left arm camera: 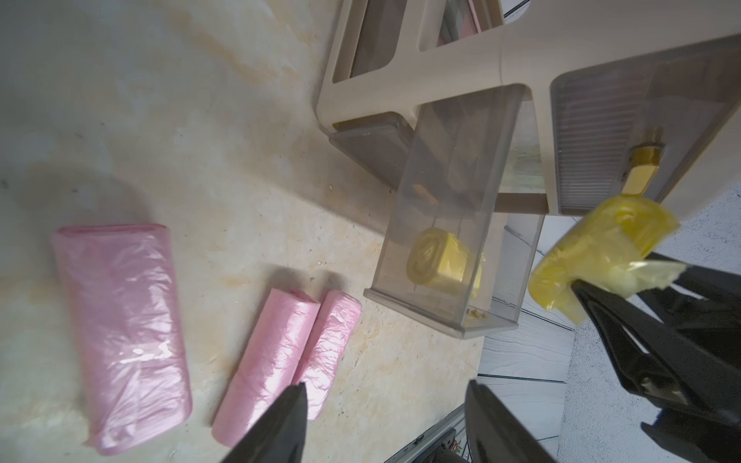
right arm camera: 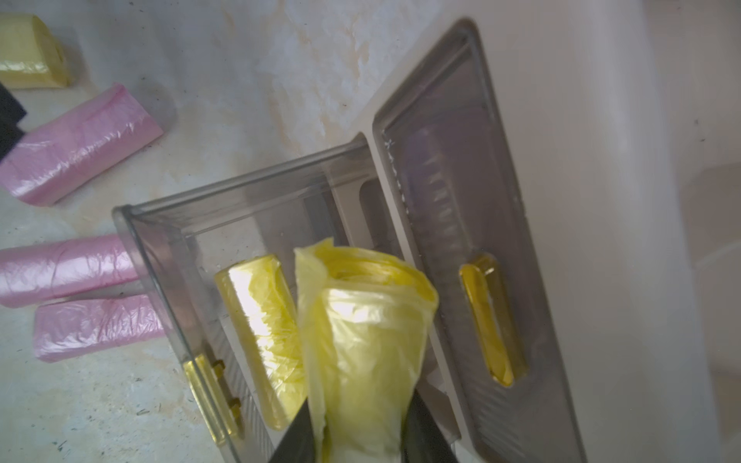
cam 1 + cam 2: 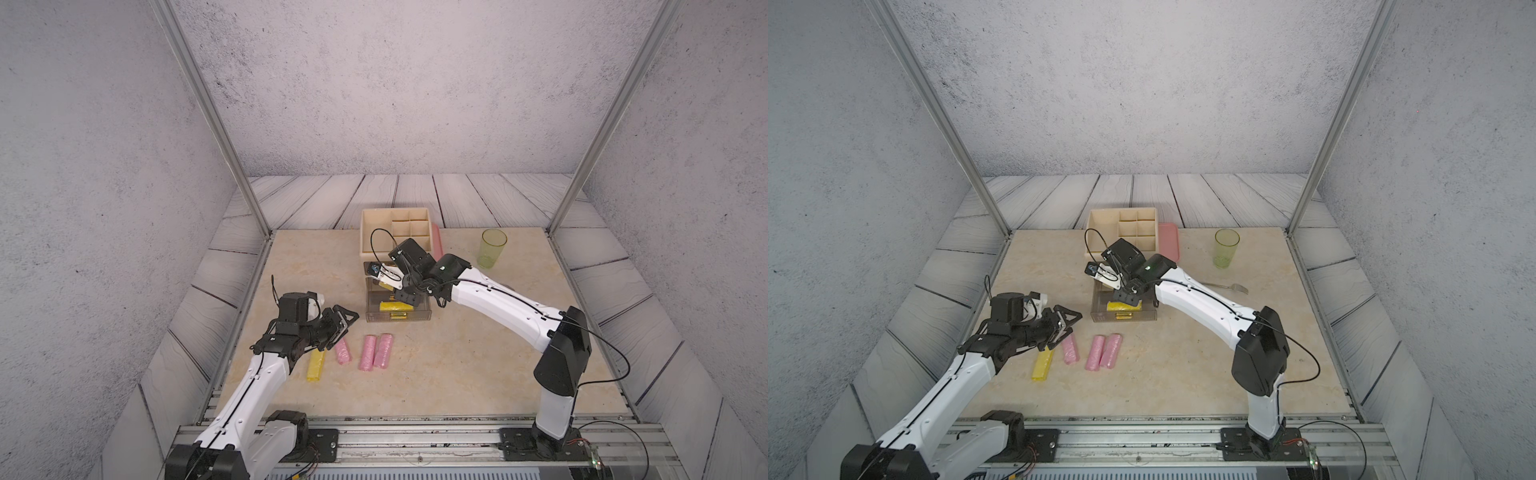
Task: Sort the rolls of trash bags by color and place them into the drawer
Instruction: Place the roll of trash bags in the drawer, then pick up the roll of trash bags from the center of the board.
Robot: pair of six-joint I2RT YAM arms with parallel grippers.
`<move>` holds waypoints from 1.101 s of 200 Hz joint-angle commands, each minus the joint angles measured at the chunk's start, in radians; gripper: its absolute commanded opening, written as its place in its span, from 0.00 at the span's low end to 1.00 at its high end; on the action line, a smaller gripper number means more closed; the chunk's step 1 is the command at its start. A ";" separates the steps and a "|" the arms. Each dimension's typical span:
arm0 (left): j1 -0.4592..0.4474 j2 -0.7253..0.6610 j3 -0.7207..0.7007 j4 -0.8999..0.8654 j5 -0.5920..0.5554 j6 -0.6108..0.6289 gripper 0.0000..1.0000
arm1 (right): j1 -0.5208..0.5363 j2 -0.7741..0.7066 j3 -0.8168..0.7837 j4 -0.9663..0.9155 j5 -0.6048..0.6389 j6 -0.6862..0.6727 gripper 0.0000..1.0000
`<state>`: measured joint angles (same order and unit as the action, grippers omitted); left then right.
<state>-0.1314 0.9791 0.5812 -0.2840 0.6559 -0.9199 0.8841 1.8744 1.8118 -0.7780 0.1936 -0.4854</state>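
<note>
My right gripper (image 2: 361, 405) is shut on a yellow roll of trash bags (image 2: 361, 328), holding it just above the pulled-out clear drawer (image 2: 160, 272) of the small cabinet. Another yellow roll (image 3: 395, 306) lies inside that drawer. On the table in front of the cabinet lie three pink rolls (image 3: 343, 351) (image 3: 368, 353) (image 3: 384, 350) and one yellow roll (image 3: 316, 365). My left gripper (image 3: 351, 320) hovers open and empty over the leftmost pink roll (image 1: 120, 332). Both top views show this layout.
A beige divided box (image 3: 395, 230) forms the top of the drawer cabinet, with a pink lid (image 3: 436, 243) beside it. A green translucent cup (image 3: 492, 248) stands at the back right. A fork (image 3: 1229, 286) lies right of my right arm. A neighbouring drawer front (image 2: 461, 240) is closed.
</note>
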 commanded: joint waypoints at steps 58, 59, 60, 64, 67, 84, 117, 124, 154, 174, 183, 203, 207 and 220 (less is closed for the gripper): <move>-0.006 -0.018 0.066 -0.133 -0.107 0.056 0.65 | 0.001 0.032 0.007 0.065 0.107 -0.046 0.47; -0.007 -0.019 0.067 -0.136 -0.111 0.057 0.65 | 0.001 0.029 0.005 0.069 0.107 -0.045 0.47; -0.006 -0.020 0.070 -0.139 -0.114 0.058 0.65 | 0.002 0.026 0.003 0.074 0.107 -0.043 0.47; -0.006 -0.021 0.081 -0.155 -0.129 0.061 0.65 | 0.001 0.016 -0.007 0.089 0.104 -0.035 0.48; -0.006 -0.023 0.088 -0.168 -0.141 0.064 0.65 | 0.002 0.009 -0.015 0.105 0.102 -0.029 0.49; -0.006 -0.024 0.138 -0.258 -0.217 0.074 0.65 | 0.002 -0.042 -0.067 0.185 0.080 0.008 0.61; -0.006 -0.026 0.240 -0.516 -0.458 -0.005 0.67 | 0.002 -0.140 -0.145 0.284 0.031 0.078 0.68; -0.006 -0.027 0.260 -0.568 -0.499 -0.016 0.66 | 0.002 -0.162 -0.159 0.299 0.025 0.091 0.69; -0.006 -0.034 0.321 -0.751 -0.641 -0.043 0.68 | 0.001 -0.280 -0.242 0.373 -0.024 0.144 0.70; -0.008 -0.029 0.315 -0.795 -0.656 -0.053 0.75 | 0.003 -0.375 -0.307 0.429 -0.070 0.190 0.71; -0.010 -0.020 0.293 -0.796 -0.663 -0.059 0.76 | 0.002 -0.415 -0.332 0.445 -0.106 0.213 0.72; -0.034 0.017 0.249 -0.761 -0.694 -0.080 0.76 | 0.001 -0.509 -0.385 0.467 -0.191 0.275 0.72; -0.047 0.029 0.243 -0.753 -0.720 -0.081 0.76 | 0.002 -0.530 -0.397 0.474 -0.205 0.288 0.72; -0.078 0.078 0.237 -0.730 -0.776 -0.076 0.76 | 0.002 -0.590 -0.440 0.486 -0.247 0.325 0.73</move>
<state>-0.1616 0.9901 0.8482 -1.0019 0.0010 -0.9833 0.8852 1.3911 1.4342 -0.3424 0.0719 -0.2676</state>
